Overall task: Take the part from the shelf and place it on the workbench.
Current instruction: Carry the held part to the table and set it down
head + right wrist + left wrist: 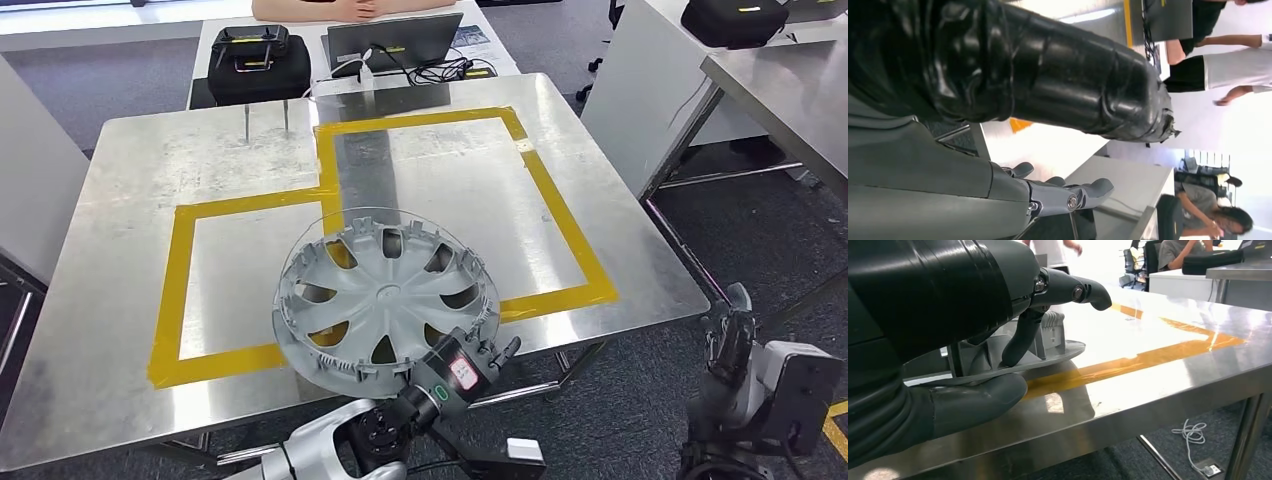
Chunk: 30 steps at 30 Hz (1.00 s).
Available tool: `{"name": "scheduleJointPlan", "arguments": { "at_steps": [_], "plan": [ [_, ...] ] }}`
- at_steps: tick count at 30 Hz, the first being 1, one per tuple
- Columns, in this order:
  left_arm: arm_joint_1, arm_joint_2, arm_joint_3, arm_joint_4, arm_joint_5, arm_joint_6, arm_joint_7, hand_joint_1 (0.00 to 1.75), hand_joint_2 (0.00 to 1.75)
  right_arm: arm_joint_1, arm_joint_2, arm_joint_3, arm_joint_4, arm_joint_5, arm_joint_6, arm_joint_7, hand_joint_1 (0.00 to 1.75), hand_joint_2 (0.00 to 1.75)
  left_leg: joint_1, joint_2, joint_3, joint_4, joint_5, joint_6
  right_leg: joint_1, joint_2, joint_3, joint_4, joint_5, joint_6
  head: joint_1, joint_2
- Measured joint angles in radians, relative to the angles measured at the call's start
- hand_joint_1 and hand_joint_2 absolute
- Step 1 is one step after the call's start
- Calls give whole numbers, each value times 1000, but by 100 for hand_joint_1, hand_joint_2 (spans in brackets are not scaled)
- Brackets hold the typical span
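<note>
The part is a grey wheel cover [385,295] lying over the near side of the yellow tape outline [175,290] on the steel workbench [130,200]. My left hand [465,365] grips its near rim at the table's front edge. In the left wrist view the thumb [973,400] lies under the wheel cover's rim [1053,347] and a dark finger [1020,337] presses on top, with the rim just above the tabletop. My right hand [730,335] hangs beside the table's front right corner, its fingers [1073,197] apart and holding nothing.
Behind the workbench a white table carries a black case [258,60], a laptop [395,42] and cables, with a person's arms [350,8] resting at its far side. Another steel table [790,90] stands to the right. People stand and sit farther off.
</note>
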Motion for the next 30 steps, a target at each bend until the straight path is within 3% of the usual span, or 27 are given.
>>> {"name": "scheduleJointPlan", "arguments": {
  "at_steps": [19,27,30],
  "plan": [
    [11,16,29,-6,-21,-1,13,175,175,19,22,-62,0,-17,0,-26,0,0,0,1,-2,0,1,0,0,0,-2,0,0,0,0,0],
    [-1,-33,19,-16,-44,3,-63,175,175,13,27,-67,0,-37,0,-40,0,0,0,1,-3,0,1,0,0,0,-3,0,0,0,0,0],
    [-7,-63,0,-16,-33,6,-97,49,175,8,28,-71,0,-45,0,-41,0,0,-1,1,-3,0,1,0,-1,1,-3,0,1,0,0,0]
  ]
}}
